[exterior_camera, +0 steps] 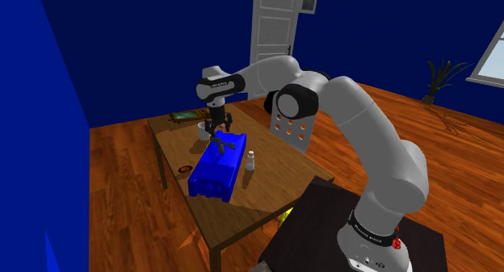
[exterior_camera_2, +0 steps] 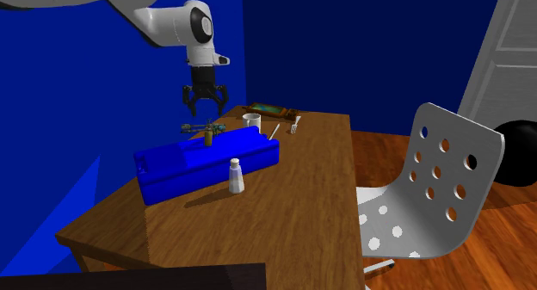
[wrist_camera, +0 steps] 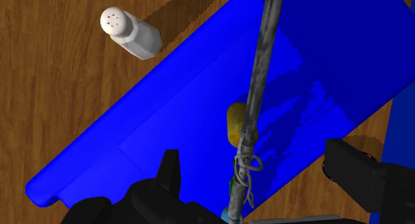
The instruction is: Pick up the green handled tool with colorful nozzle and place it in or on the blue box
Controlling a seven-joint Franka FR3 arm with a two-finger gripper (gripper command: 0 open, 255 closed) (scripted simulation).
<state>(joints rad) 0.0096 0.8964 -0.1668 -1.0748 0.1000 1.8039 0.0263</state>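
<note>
Shoulder view: the brown wooden worktop (exterior_camera: 242, 206) carries the long blue rectangular box (exterior_camera: 212, 175). The black two-finger hand (exterior_camera_2: 205, 97) hangs just above it, fingers wide apart and gripping nothing. The slender grey-shafted tool (wrist_camera: 256, 76) lies on the box's top, its long axis oblique to the box's length and its green-tinged end under the hand. Best retreat is probably straight upward, fingers spread, so that the shaft is not snagged.

In the wrist view the tool (wrist_camera: 258, 76) is cut off by the picture's edge, and the box (wrist_camera: 166, 136) is cropped at one end. In the shoulder view the chair (exterior_camera: 292, 131) is largely hidden behind the arm (exterior_camera: 363, 117), and a small red item (exterior_camera: 186, 168) on the table (exterior_camera: 242, 210) cannot be identified.
</note>
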